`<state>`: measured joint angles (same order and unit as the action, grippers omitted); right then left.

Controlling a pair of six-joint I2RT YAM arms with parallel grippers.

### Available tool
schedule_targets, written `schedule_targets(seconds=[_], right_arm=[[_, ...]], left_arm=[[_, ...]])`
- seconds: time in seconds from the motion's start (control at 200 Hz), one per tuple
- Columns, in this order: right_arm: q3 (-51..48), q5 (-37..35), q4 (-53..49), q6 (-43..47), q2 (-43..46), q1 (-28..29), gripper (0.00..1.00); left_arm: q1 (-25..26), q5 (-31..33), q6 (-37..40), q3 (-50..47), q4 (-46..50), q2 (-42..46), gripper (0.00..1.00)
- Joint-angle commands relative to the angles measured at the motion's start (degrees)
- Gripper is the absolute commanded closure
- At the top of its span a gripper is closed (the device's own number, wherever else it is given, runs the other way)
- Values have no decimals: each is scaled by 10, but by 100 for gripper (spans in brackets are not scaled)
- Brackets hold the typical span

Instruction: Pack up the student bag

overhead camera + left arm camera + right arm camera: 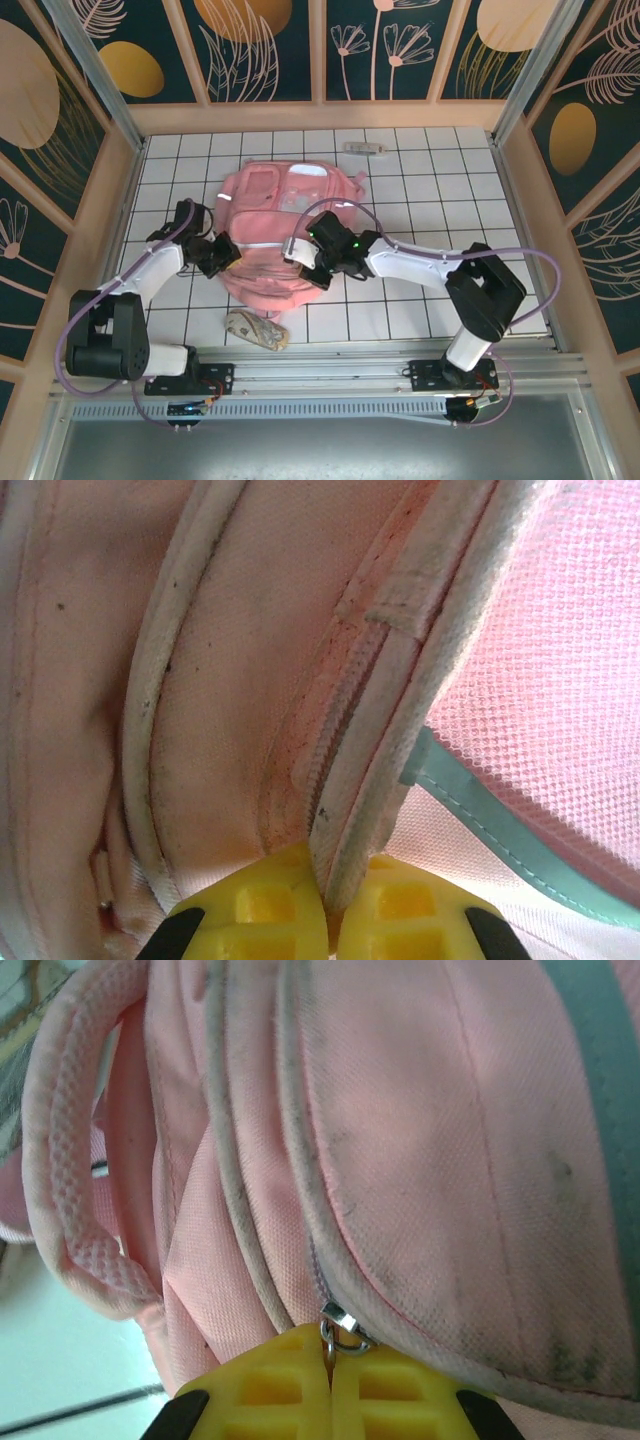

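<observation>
The large pink fabric backpack (275, 215) lies flat on the white tiled table (450, 180), between the two grippers. The left arm folds at the elbow and reaches inward, so the left gripper (222, 256) meets the bag's side. Its yellow fingers (260, 905) are pinched tight on a cream piped zip edge (372, 740) that runs straight ahead of them. The right arm stretches low across the table. The right gripper (297, 250) is clamped on a small metal zip pull (340, 1320) at its fingertips, and the bag's seam rises just beyond.
</observation>
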<state>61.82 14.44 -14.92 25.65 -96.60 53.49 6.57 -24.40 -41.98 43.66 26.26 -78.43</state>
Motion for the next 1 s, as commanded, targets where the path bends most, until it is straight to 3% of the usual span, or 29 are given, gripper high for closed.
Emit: schedule_targets(seconds=[0.0, 0.08, 0.18, 0.43, 0.746, 0.881, 0.996], right_arm=[[51, 48, 35, -164, -53, 41, 100], [64, 17, 41, -236, -71, 37, 100], [55, -23, 33, -290, -66, 26, 100], [29, -46, 6, -321, 11, 32, 100], [74, -78, -129, -439, 8, 38, 100], [121, -54, -160, -482, -12, 38, 100], [164, -20, -159, -498, -48, 52, 100]], left_arm=[[75, -73, -88, 6, -97, 18, 100], [114, -72, -114, 7, -111, 28, 100], [121, -65, -120, 2, -101, 61, 100], [119, 27, -9, 66, 41, 86, 100], [120, 228, 117, 110, 150, 89, 100], [120, 227, 110, 109, 148, 103, 100], [121, 174, 75, 93, 110, 114, 100]])
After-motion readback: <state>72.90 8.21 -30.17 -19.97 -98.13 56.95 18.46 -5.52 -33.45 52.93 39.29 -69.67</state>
